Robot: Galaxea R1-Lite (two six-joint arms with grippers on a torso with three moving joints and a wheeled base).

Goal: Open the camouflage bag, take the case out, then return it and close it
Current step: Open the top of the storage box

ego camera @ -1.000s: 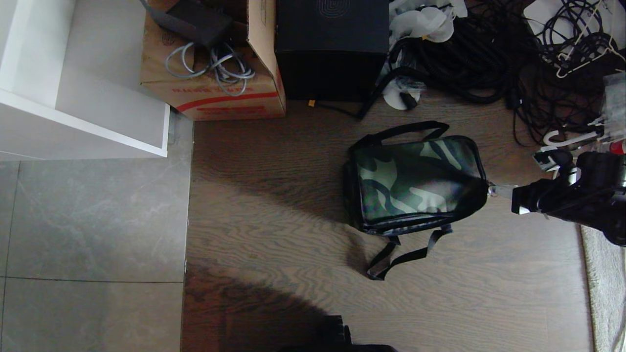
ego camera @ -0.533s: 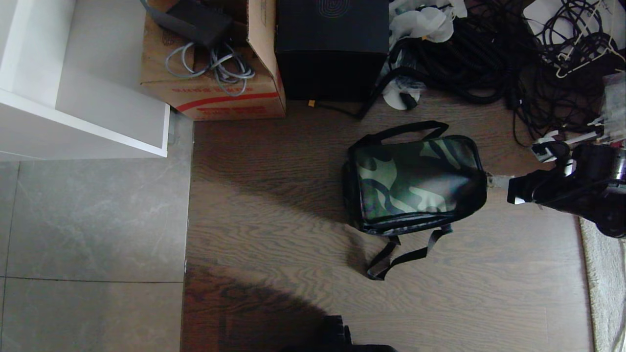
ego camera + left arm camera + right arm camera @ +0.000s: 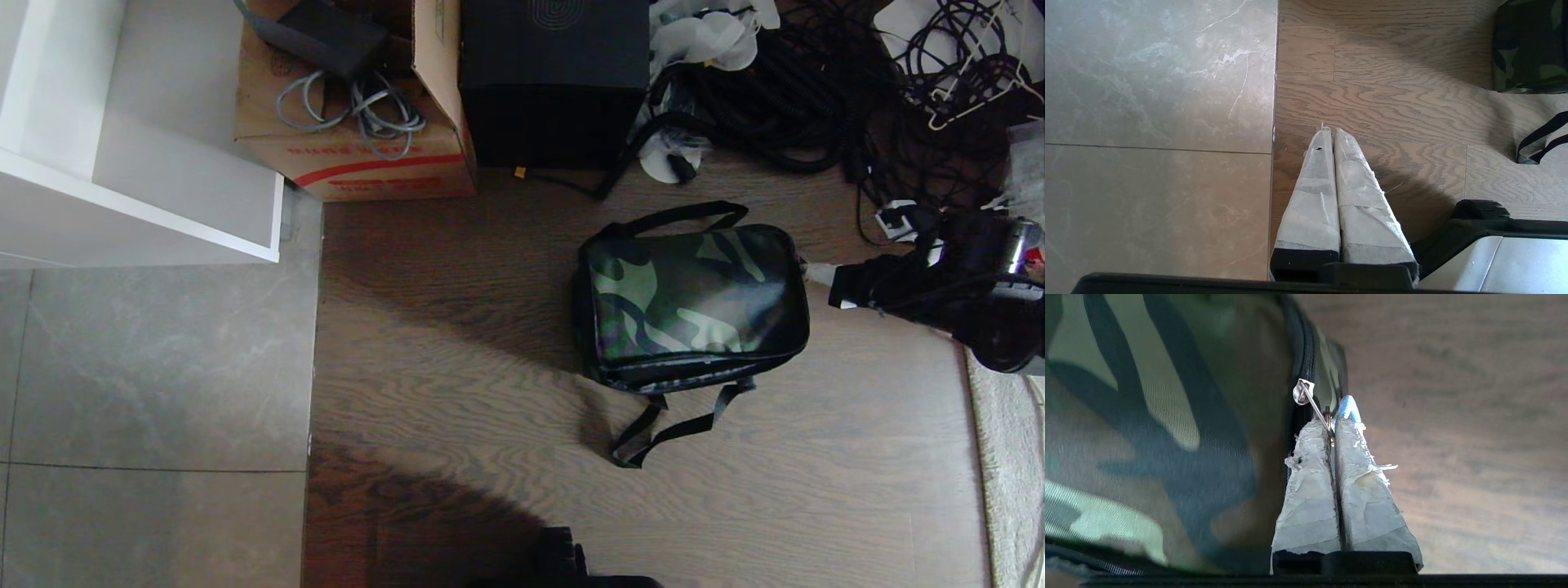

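The soft green-black-tan camouflage bag [image 3: 694,304] lies partly unzipped on the brown wood-grain floor [image 3: 457,392], in front of the tall black box [image 3: 553,82]. Opening is the step in hand: the right gripper [image 3: 1333,426], at the bag's right end, is clamped on the silver zipper pull [image 3: 1310,400]. Next comes letting go of the pull, I reckon. The left gripper [image 3: 1329,132] hangs pressed together, holding nothing.

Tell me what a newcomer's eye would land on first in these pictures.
The camouflage bag lies partly unzipped on the wooden floor, its black strap trailing toward the robot. At the bag's right end, the right tool is shut on the metal zipper pull. Behind the bag, a cardboard box, a black box and a tangle of black cables crowd the floor.
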